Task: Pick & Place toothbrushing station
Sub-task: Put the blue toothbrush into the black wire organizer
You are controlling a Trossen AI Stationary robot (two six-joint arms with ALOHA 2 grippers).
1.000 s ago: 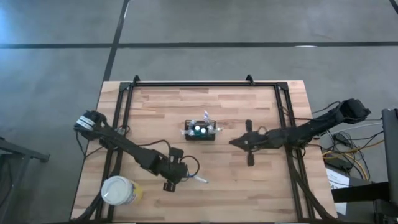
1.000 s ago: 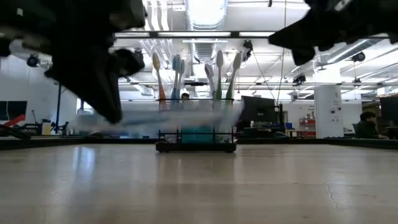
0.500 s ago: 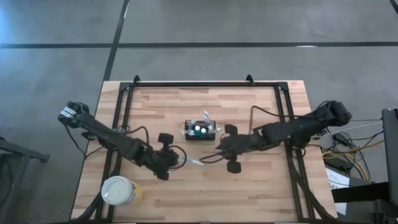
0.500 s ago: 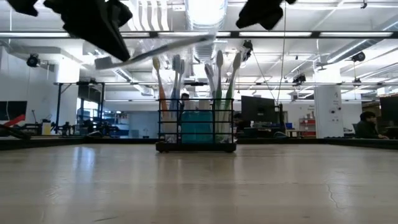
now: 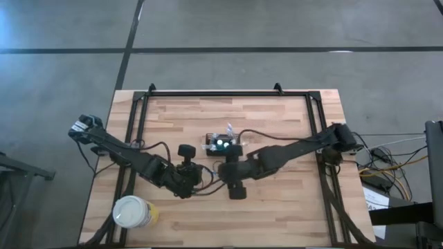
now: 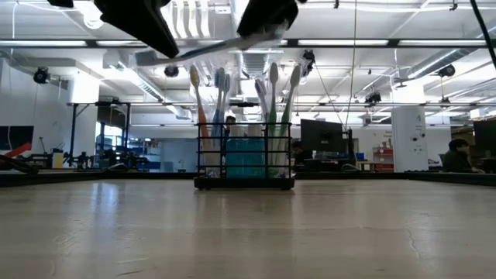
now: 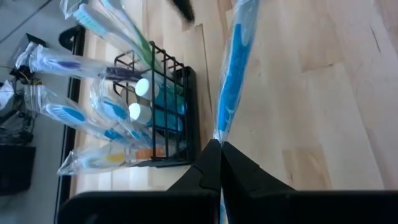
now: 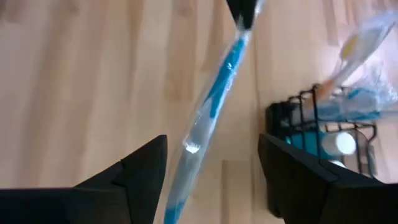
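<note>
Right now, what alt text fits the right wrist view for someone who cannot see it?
A blue toothbrush in clear wrap hangs between the right gripper's open fingers, pinched at its far end by the left gripper. The black caddy stands beside it on the wooden table.

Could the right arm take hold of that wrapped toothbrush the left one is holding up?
Probably yes. The right gripper is open with the wrapped toothbrush lying between its fingers, and nothing blocks it. The left gripper is pinching one end.
</note>
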